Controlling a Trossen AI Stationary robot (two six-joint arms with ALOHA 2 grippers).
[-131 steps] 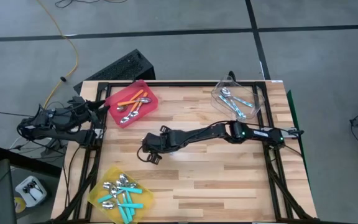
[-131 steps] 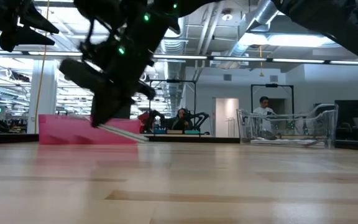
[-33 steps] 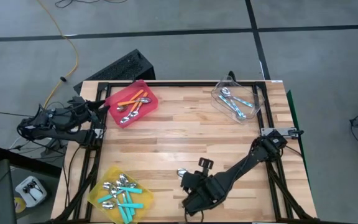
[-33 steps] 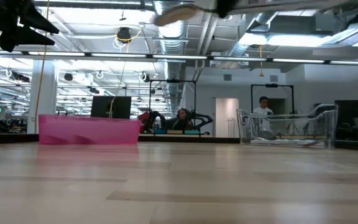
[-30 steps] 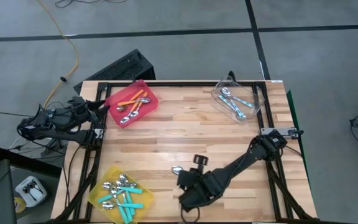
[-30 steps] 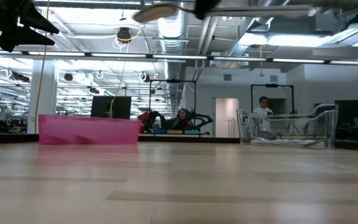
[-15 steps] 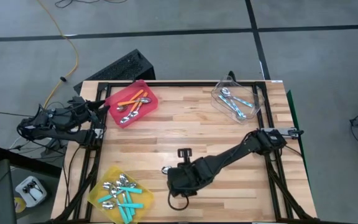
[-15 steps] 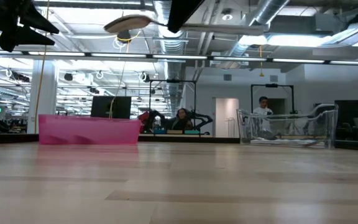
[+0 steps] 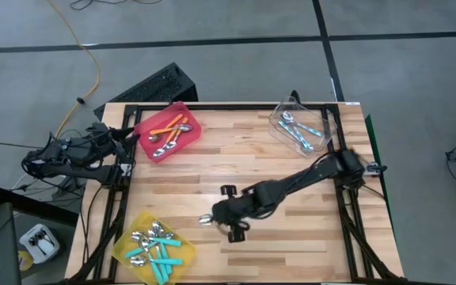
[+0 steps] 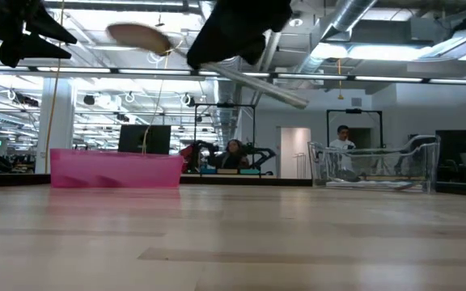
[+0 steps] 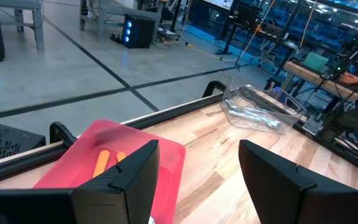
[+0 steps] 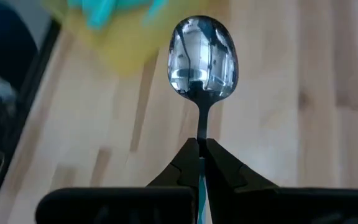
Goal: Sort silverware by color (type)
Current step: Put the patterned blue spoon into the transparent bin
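Observation:
My right gripper (image 9: 218, 215) hovers over the table's near-middle, shut on a spoon (image 9: 206, 219) with a shiny bowl (image 12: 202, 55) and a teal handle. In the low view the spoon's bowl (image 10: 138, 35) shows high up, beside the right gripper (image 10: 231, 28). More teal spoons lie in the yellow bin (image 9: 137, 233) at the near-left corner. Orange spoons lie in the red bin (image 9: 182, 111), light blue ones in the clear bin (image 9: 323, 127). My left gripper (image 11: 197, 180) waits open off the table's left edge, beside the red bin (image 11: 104, 143). My right gripper pinches the spoon between its two fingertips (image 12: 215, 163) on the slim neck (image 12: 202, 127) just behind the bowl. It comes from the table's right, and the bowl sticks out ahead toward the yellow bin. The spoon is lifted clear; its handle (image 10: 257, 85) slants down behind the fingers.
Bare wood table (image 9: 275, 166) spreads between the three bins. A black frame rail (image 9: 347, 214) runs along the table's edges. Beyond the far edge the low view shows a room with a person (image 10: 345, 145).
My right gripper has carried the spoon from near the table's near edge toward the left and somewhat toward the far edge, closer to the yellow bin. It has stayed shut on the spoon, which has remained in the air. In the low view the bowl has drifted left.

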